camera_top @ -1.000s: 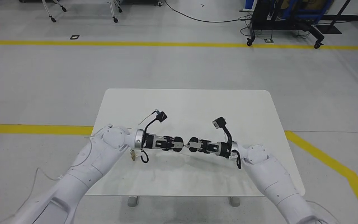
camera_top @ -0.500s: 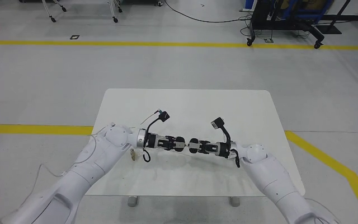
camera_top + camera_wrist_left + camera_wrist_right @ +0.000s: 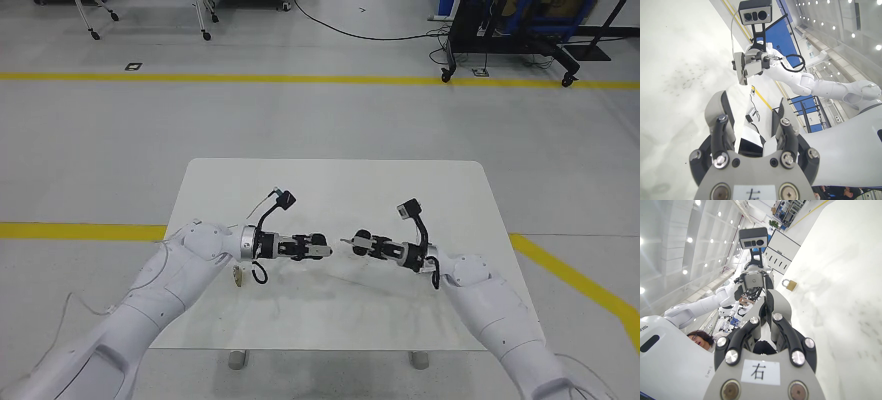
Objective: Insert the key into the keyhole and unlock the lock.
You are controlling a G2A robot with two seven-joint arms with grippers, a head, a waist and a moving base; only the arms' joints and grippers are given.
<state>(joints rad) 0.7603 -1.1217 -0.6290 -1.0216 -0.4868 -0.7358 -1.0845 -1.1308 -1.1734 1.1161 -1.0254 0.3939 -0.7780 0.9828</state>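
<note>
My right gripper (image 3: 352, 242) hovers over the middle of the white table (image 3: 450, 190), shut on a small thin metal key (image 3: 345, 240). The key's tip sticks out toward the left arm. In the left wrist view the right gripper (image 3: 742, 78) has its fingers pressed together, with the key (image 3: 743, 82) poking out below them. My left gripper (image 3: 325, 245) faces it across a short gap, open and empty (image 3: 753, 98). A brass padlock (image 3: 238, 277) with a silver shackle lies flat near the table's front left, beside the left forearm. It also shows as the padlock (image 3: 790, 284) past the right gripper (image 3: 766, 296).
The table's left edge runs behind the padlock. Bare tabletop lies to the far side and the right. Yellow floor lines and wheeled stands are beyond the table. A person stands off to the side, touching nothing.
The two grippers were tip to tip at the table's middle. They have since pulled apart: the right one drew back to the right with the key, and the left one shifted slightly left.
</note>
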